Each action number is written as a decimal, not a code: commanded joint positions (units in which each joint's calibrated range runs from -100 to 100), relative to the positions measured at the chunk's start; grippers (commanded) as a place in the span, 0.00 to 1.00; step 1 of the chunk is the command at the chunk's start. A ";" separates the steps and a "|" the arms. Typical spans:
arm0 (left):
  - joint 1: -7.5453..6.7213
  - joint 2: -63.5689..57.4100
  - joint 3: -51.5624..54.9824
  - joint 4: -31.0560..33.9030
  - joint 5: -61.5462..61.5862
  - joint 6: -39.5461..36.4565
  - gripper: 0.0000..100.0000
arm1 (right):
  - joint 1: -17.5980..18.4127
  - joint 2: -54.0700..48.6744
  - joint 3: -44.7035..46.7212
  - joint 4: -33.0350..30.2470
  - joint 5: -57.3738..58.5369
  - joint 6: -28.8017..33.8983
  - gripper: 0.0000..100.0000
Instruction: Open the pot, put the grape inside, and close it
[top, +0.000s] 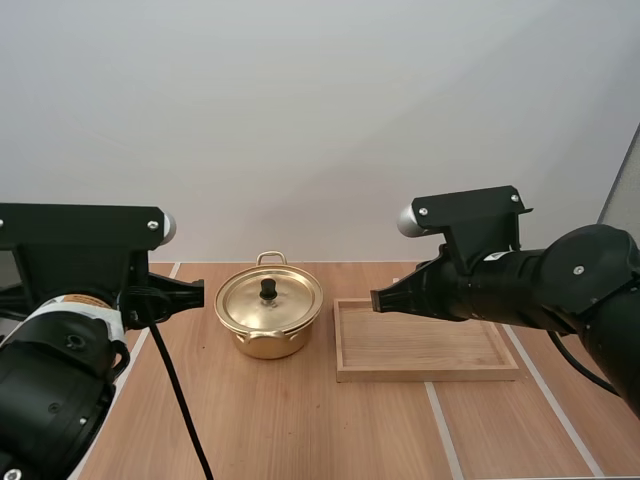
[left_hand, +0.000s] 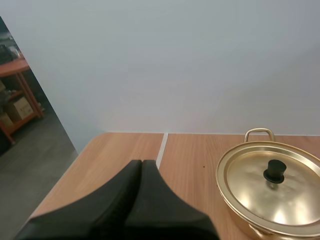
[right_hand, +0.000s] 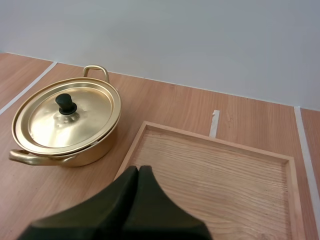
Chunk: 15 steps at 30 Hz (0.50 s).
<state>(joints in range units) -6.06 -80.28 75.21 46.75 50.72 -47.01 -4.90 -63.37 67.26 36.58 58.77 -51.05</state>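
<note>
A gold pot (top: 268, 312) stands in the middle of the table with its lid (top: 270, 298) on; the lid has a black knob (top: 268, 288). My left gripper (top: 200, 293) hangs shut just left of the pot, above the table. In the left wrist view its fingers (left_hand: 141, 165) lie together as one wedge, with the pot (left_hand: 270, 187) off to one side. My right gripper (top: 375, 299) is shut over the left edge of the wooden tray (top: 425, 372). In the right wrist view its fingers (right_hand: 138, 171) are closed above the tray's edge (right_hand: 215, 141), the pot (right_hand: 67, 122) beyond them.
The wooden tray right of the pot holds nothing. Pale tape lines (top: 440, 430) run across the wooden tabletop. A white wall stands behind the table's far edge.
</note>
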 joint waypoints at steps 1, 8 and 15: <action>-0.01 -0.41 0.14 5.39 -5.02 -1.45 0.01 | -0.13 -0.67 0.27 0.46 -2.07 -0.75 0.00; 0.50 -0.41 1.92 1.59 -3.60 -4.89 0.01 | -0.13 -0.67 0.27 1.00 -1.32 -0.75 0.00; 0.50 -0.41 10.74 1.95 -12.87 -6.89 0.01 | -0.13 -0.67 2.59 1.31 -2.52 -0.75 0.00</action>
<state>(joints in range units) -5.61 -80.28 82.92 49.14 43.71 -52.27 -4.90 -63.48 68.42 37.60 57.72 -51.17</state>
